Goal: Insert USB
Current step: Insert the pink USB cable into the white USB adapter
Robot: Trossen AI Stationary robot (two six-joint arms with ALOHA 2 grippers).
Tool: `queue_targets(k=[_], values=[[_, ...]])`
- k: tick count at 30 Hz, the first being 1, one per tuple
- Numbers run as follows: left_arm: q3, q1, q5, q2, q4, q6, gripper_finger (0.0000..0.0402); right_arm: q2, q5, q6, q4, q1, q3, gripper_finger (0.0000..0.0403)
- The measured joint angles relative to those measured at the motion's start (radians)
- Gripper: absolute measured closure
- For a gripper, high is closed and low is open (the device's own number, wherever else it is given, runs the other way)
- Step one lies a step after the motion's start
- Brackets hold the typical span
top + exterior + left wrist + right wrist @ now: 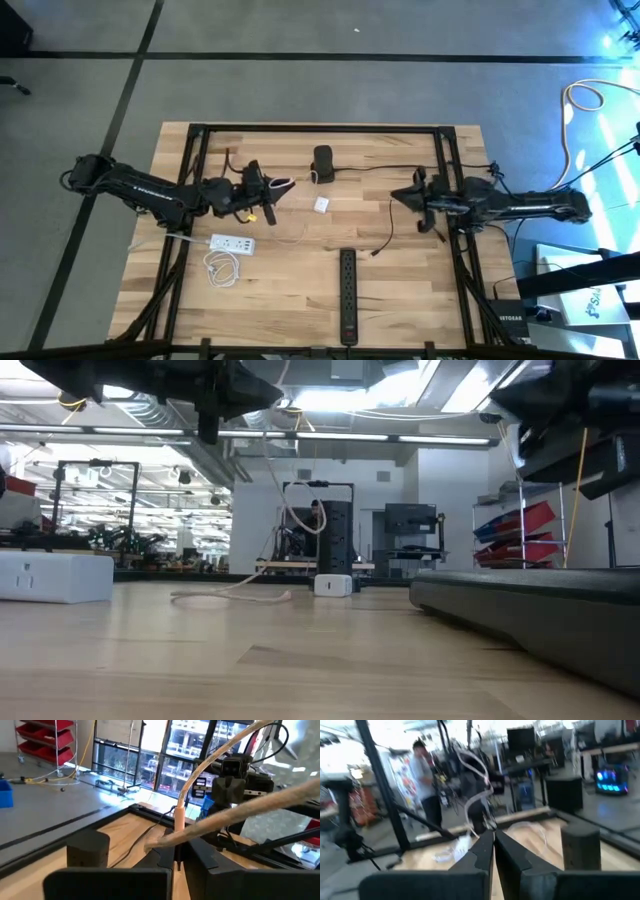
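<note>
Left gripper [176,862] carries the USB cable [192,787] above the table's [420,290] left half.
Its fingers are pinched shut on the pink plug end; the right gripper [493,851] is shut and empty by the right edge. The white adapter [321,204], probably the port, sits mid-table; cable drag could twist the plug and misalign it.

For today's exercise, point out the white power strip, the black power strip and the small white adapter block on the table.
white power strip [232,243]: high view, middle of its body.
black power strip [348,295]: high view, middle of its length.
small white adapter block [321,204]: high view, its top face.
</note>
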Motion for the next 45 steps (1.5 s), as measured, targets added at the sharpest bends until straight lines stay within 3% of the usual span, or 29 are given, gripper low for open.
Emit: queue_targets(k=[8,13,21,30,38,45], values=[[-0.001,-0.002,0.028,0.021,-0.028,0.034,0.039,0.469,0.087,-0.079,0.197,0.0,0.139,0.0402],[-0.001,-0.002,0.07,0.022,-0.062,0.088,0.0389,0.752,-0.028,-0.15,0.33,0.0,0.294,0.0402],[-0.001,-0.008,0.112,0.022,-0.069,0.116,0.0388,1.087,-0.195,-0.213,0.283,0.0,0.639,0.0402],[-0.001,-0.069,0.117,0.022,-0.04,0.159,0.0387,1.228,-0.206,-0.267,0.29,0.0,0.78,0.0402],[-0.001,-0.083,0.093,0.022,-0.042,0.159,0.0387,1.271,-0.246,-0.286,0.301,0.001,0.827,0.0361],[-0.001,-0.083,0.092,0.022,-0.043,0.162,0.0387,1.271,-0.228,-0.284,0.332,0.0,0.827,0.0355]])
